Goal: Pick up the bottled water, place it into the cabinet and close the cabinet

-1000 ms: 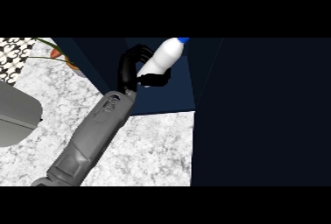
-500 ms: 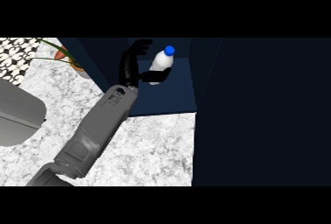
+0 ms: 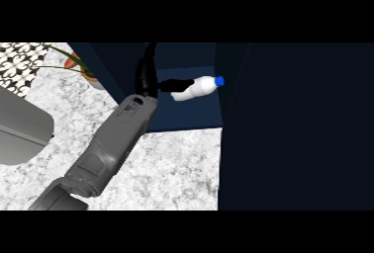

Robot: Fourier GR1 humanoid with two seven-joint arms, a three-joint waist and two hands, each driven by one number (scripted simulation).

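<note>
Grip: bottled water has been released from the left hand's open fingers.
Placement: the tilted bottle is best being righted inside the cabinet after release.

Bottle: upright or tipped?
Tipped. The bottle lies nearly sideways inside the cabinet, blue cap pointing right, its base beside the open left hand.

A home kitchen: speckled stone counter stretches back from the left hand, a dark blue cabinet surrounds it, and patterned wall tiles and a potted plant are to its left.
</note>
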